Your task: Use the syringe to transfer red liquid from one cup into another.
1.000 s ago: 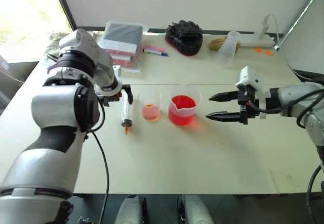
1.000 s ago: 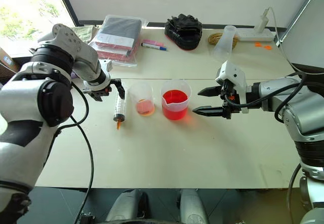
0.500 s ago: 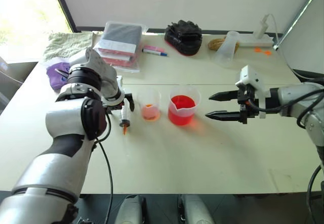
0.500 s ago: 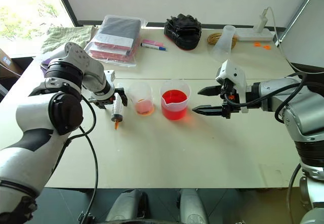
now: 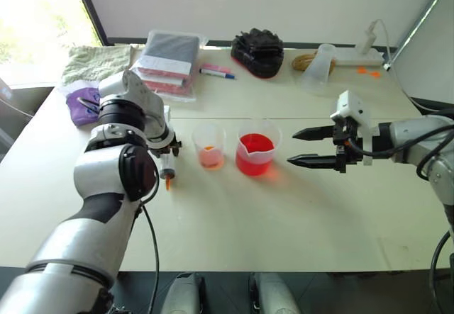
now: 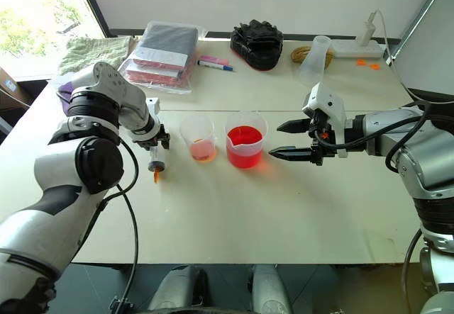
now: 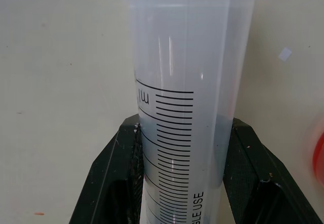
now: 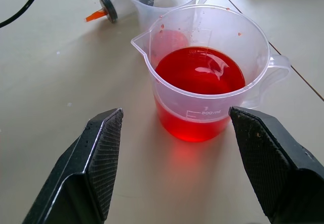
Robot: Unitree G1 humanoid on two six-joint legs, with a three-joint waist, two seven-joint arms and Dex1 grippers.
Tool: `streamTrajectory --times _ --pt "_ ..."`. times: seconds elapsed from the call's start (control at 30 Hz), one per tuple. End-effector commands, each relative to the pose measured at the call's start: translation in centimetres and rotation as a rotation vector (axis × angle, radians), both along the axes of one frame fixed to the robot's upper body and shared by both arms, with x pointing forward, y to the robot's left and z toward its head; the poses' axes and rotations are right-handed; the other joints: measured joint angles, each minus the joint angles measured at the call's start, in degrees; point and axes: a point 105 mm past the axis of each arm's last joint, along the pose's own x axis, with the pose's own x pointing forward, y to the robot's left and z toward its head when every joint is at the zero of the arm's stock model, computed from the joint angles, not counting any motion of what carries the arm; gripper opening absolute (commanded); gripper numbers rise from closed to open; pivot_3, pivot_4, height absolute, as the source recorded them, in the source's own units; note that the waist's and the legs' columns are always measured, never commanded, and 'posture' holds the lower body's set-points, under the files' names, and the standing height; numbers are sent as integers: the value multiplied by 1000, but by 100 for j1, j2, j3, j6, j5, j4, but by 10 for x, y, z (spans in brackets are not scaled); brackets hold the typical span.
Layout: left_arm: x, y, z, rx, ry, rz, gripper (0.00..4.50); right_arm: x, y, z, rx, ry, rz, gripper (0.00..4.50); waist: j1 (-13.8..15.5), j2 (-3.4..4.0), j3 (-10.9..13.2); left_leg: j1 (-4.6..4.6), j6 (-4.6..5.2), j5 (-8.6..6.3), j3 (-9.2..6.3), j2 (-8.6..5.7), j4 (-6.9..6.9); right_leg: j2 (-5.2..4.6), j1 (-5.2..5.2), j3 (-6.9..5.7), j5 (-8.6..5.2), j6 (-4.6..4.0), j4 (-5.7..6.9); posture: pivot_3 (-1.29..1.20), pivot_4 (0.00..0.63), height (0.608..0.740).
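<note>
One clear syringe (image 7: pixel 187 107), black graduation lines, orange tip, lies on the table (image 5: pixel 284 215).

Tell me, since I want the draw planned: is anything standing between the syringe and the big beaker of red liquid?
Yes. The smaller cup stands on the table between the syringe, gripped by the left gripper, and the beaker. The syringe must be lifted over or around it. The beaker's mouth is uncovered.
</note>
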Motion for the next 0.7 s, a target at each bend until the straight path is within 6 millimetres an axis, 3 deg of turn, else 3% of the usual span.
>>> streamTrajectory --times 0.03,0.23,0.37,0.43,0.5,0.6,0.7 --pt "-1 10 3 13 -6 29 1529 -3 0 14 16 -62 12 3491 0 0 0 0 0 0 0 0 0 0 0 0 0 0 0 0 150 740" --pt "6 42 32 -18 -134 147 1529 -3 0 13 18 -62 12 3491 -23 -1 1 0 -1 0 -1 6 -1 2 -5 0 0 0 2 0 150 740" --pt "9 69 76 31 -279 174 1529 -2 -1 11 13 -63 10 3491 -12 -2 1 -2 -2 0 0 5 -2 1 -7 0 0 0 3 0 150 740" --pt "15 74 108 90 -442 161 1529 -1 0 11 16 -67 11 3491 8 -2 1 -3 -2 -1 0 4 -2 0 -7 0 0 0 2 0 150 740" --pt "22 60 143 84 -631 83 1529 1 1 12 19 -76 11 3491 64 -2 1 -6 -3 0 -3 2 0 -3 -5 0 0 0 2 0 150 740" --pt "31 32 180 -50 -867 -6 1529 2 2 12 20 -85 11 3491 147 -2 1 -7 -3 -1 1 -1 5 -5 0 1 0 0 -3 0 150 740" --pt "33 5 228 -24 -1203 -138 1529 1 2 14 25 -94 5 3491 138 -3 1 -10 -3 -1 1 -5 9 -7 5 1 0 0 -6 0 150 740"
